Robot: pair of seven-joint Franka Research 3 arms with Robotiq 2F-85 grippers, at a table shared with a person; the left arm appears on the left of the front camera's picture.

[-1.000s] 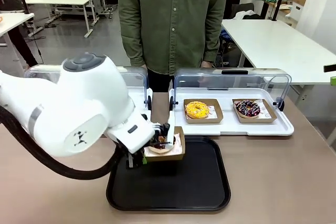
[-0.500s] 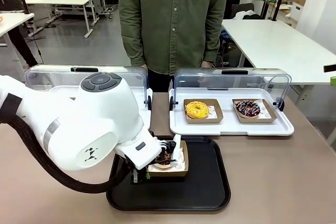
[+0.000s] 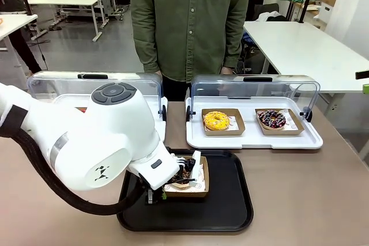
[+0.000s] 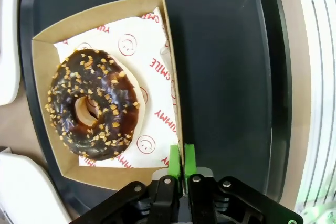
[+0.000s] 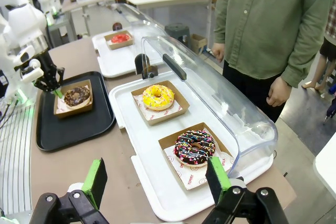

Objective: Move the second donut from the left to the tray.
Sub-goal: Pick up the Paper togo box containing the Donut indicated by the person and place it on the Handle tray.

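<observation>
The second donut from the left (image 4: 94, 104), dark chocolate with small light sprinkles, lies in its brown cardboard holder (image 4: 47, 66) on white printed paper. The holder sits on the tray (image 4: 226, 61), in the back-middle part of it as the front view shows; whether its bottom fully rests on the black floor I cannot tell.

The left end effector (image 4: 182, 162) is at the near side of the holder in the left wrist view. Its two green pads (image 4: 189, 157) are pressed together on the thin side wall of the holder, so it is closed on the holder and has hold of it by this wall. The donut itself is beside the pads, not touched by them. In the front view the white left arm (image 3: 98, 142) covers most of the left half of the tray, and the holder shows just at its wrist.

The right end effector (image 5: 157, 182) hangs wide open with nothing between its green pads, near the front edge of a white tray (image 5: 152, 182). In this tray stand a yellow donut (image 5: 158, 96) and a dark donut with coloured sprinkles (image 5: 195, 146), each in a holder, under an opened clear lid (image 5: 210, 98).

A second white tray farther off carries a red donut (image 5: 120, 38). A person in a green shirt (image 3: 190, 21) stands at the far side of the surface (image 3: 305, 194).
</observation>
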